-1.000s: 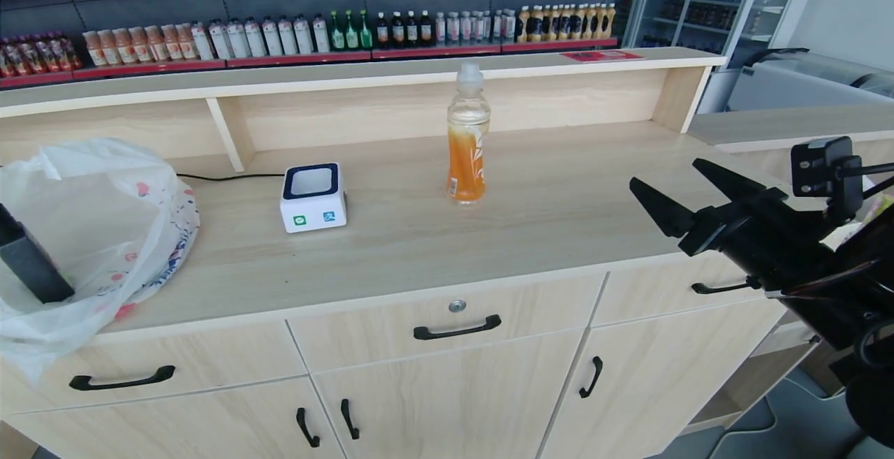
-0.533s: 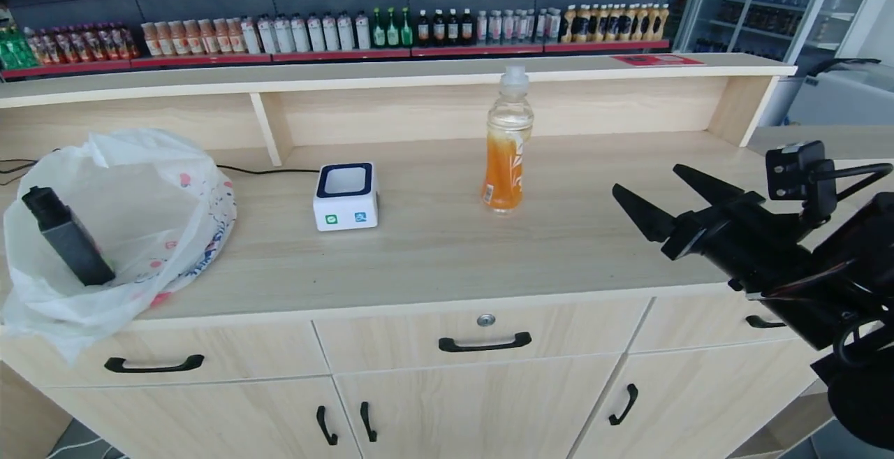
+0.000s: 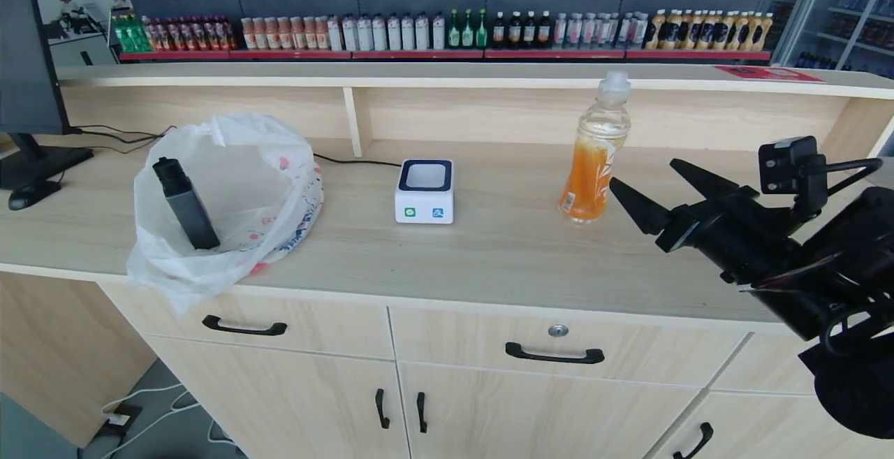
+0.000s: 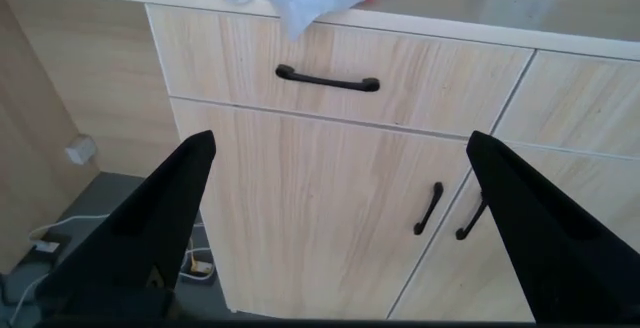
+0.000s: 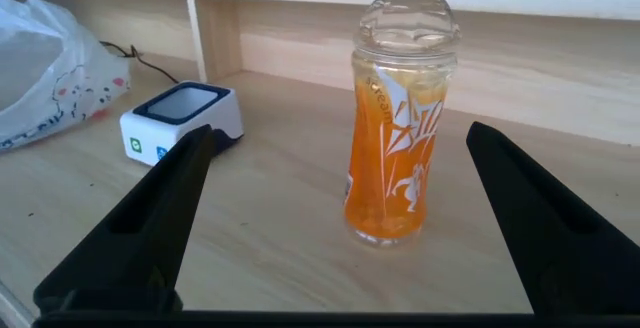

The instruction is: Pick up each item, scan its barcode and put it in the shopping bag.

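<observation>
Now: orange drink bottle (image 3: 594, 158) upright on wooden counter (image 3: 489, 249), near the right gripper (image 3: 645, 173), whose fingers are spread, nothing between them and the bottle. Scanner (image 3: 424, 191) sits between bottle and shopping bag (image 3: 258, 165); a dark item (image 3: 185, 204) stands in the bag. Left gripper (image 4: 340, 140) fingers spread, low before the drawers (image 4: 330, 63). Monitor (image 3: 24, 61) at counter's left end; stocked shelves (image 3: 419, 29) behind
</observation>
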Controlling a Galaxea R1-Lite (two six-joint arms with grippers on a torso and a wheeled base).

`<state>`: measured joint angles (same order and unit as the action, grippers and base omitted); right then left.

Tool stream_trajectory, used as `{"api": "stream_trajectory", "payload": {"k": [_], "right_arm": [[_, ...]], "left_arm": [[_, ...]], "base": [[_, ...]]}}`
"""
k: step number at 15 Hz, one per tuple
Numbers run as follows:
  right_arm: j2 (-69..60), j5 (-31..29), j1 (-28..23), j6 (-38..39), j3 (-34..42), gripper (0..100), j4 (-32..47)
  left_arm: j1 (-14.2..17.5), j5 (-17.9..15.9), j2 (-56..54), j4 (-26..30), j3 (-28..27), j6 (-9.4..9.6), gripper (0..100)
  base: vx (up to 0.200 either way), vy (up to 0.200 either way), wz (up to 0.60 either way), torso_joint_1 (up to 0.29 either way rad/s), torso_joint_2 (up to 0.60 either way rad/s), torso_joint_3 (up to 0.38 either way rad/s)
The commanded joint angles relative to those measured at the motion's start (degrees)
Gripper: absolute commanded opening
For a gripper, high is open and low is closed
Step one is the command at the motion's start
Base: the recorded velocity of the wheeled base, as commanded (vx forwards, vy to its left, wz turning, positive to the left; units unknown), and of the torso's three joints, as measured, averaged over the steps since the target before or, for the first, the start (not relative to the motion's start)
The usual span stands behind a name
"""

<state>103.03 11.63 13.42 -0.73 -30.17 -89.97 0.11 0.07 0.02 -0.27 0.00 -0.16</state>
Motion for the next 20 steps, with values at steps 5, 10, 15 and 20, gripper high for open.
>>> {"api": "stream_trajectory", "payload": {"k": [5,10,15,20], "right_arm": [[1.82,-2.49,2.66,-0.94,-0.5,100,-0.03],[3.05,-11.63,4.6,2.05,4.07,100,-0.03],[9.64,-17.61,4.42,2.84,-6.39,100,-0.03],[12.8,-18.13,3.8,2.75,-8.24,100,-0.03]], "left_arm": [[-0.02,0.01,0.06,0.0,0.0,-0.02,100],[-0.02,0.01,0.06,0.0,0.0,-0.02,100],[-0.11,0.01,0.06,0.0,0.0,0.07,100],[-0.11,0.01,0.06,0.0,0.0,0.07,100]], "base": [[0.08,0.0,0.0,-0.004,0.0,0.003],[0.0,0.0,0.0,0.0,0.0,0.0],[0.0,0.0,0.0,0.0,0.0,0.0],[0.0,0.0,0.0,0.0,0.0,0.0]]}}
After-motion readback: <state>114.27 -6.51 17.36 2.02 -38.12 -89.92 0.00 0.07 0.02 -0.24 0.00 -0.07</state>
